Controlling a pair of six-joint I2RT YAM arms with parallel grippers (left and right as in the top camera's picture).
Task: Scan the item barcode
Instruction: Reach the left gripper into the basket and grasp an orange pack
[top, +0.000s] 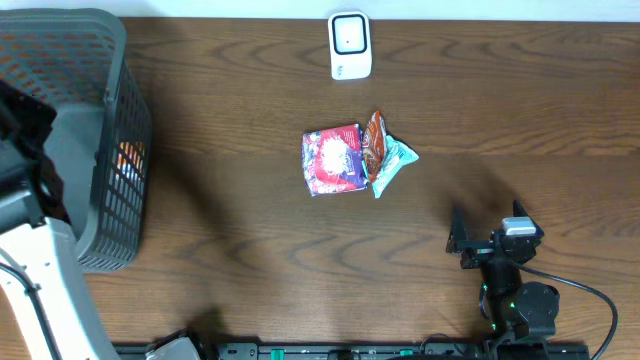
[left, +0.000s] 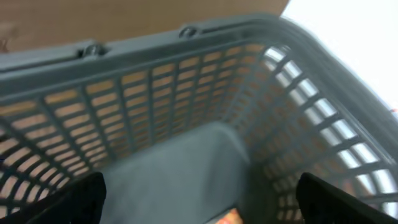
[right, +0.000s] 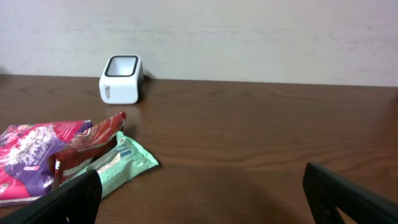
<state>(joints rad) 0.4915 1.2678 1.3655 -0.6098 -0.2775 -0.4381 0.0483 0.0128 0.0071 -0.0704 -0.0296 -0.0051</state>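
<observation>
Our left gripper hangs over the grey basket, jaws spread wide and empty, with an orange thing just showing below them. Our right gripper is released too, low over the table. Ahead and left of its jaws lie three touching packets: pink packet, brown packet and green packet. The white scanner sits beyond them.
</observation>
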